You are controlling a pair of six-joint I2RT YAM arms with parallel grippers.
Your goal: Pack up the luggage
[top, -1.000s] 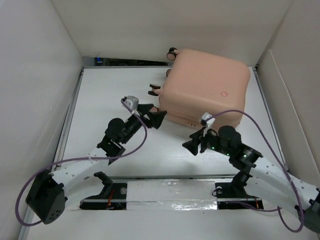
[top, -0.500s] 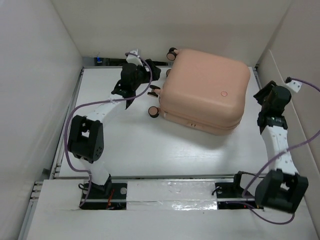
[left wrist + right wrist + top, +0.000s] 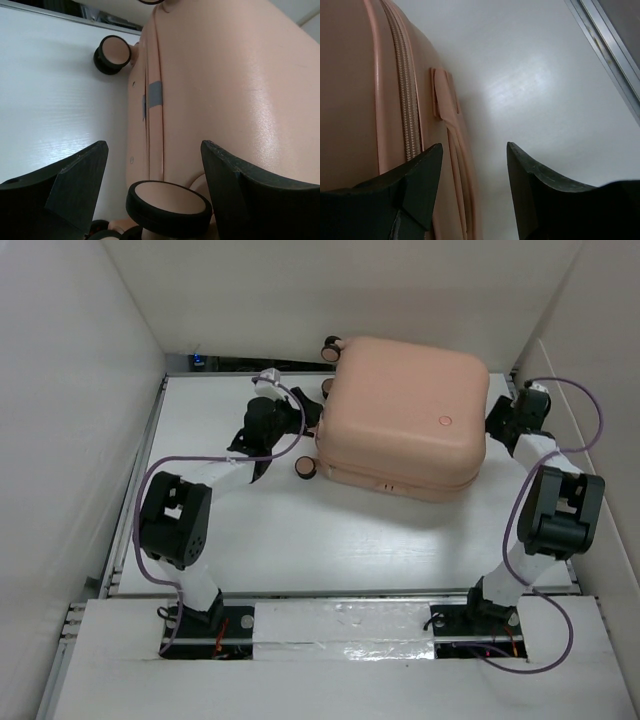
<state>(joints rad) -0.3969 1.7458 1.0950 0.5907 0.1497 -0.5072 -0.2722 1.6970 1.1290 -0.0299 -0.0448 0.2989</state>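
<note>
The shut suitcase [image 3: 400,410] lies flat between the left gripper [image 3: 152,150], spread around a wheel [image 3: 167,201], and the right gripper [image 3: 475,147], spread beside the zip [image 3: 405,100]; they seem to be squaring it up, and unzipping looks next

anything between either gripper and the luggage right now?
Nothing visible. The left gripper is open at the wheel end of the luggage, a caster wheel between its fingers; the right gripper is open at the opposite side.
</note>
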